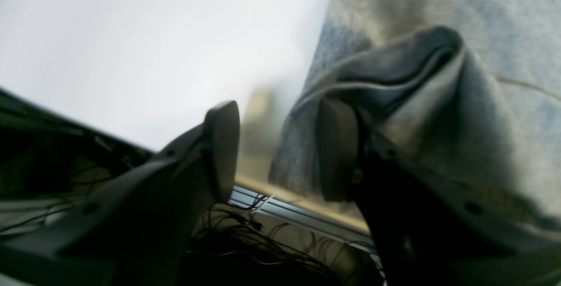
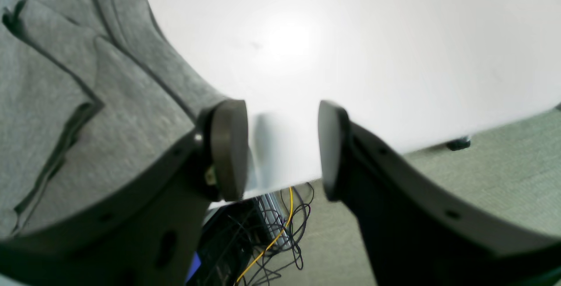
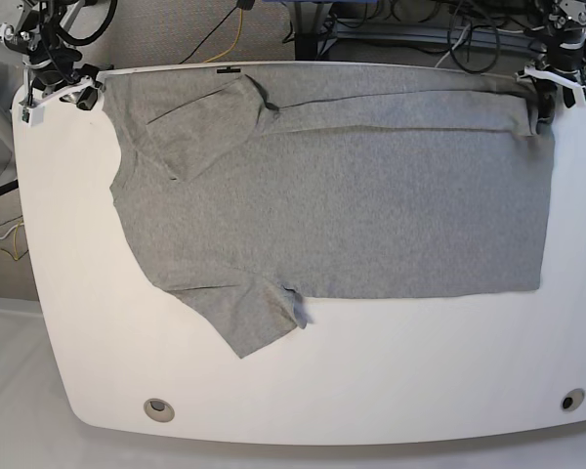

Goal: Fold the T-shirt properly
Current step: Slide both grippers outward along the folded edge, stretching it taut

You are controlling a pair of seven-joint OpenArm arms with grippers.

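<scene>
Jaws: both pairs are seen parted with a clear gap between the pads, and nothing is clamped in either. Left gripper: located at the far corner of the white table, on the right of the base view; its one pad is pressed against or just beside a bunched fold of grey cloth, the other pad stands free over the table edge, and no cloth is seen between them. Right gripper: located at the opposite far corner, on the left of the base view; bare table surface is seen through its gap, and the shirt's edge lies just beside its one finger. T-shirt: plain heather grey, spread flat across most of the table's width, its far long edge folded over toward the middle as a narrow band running along the back of the table. One short sleeve is laid over the body near the far left; the other sleeve juts toward the near edge with its tip curled. A small dark label is noted at the far edge. Cables are visible on the floor beyond the table. Two round holes are set in the near corners of the table.
</scene>
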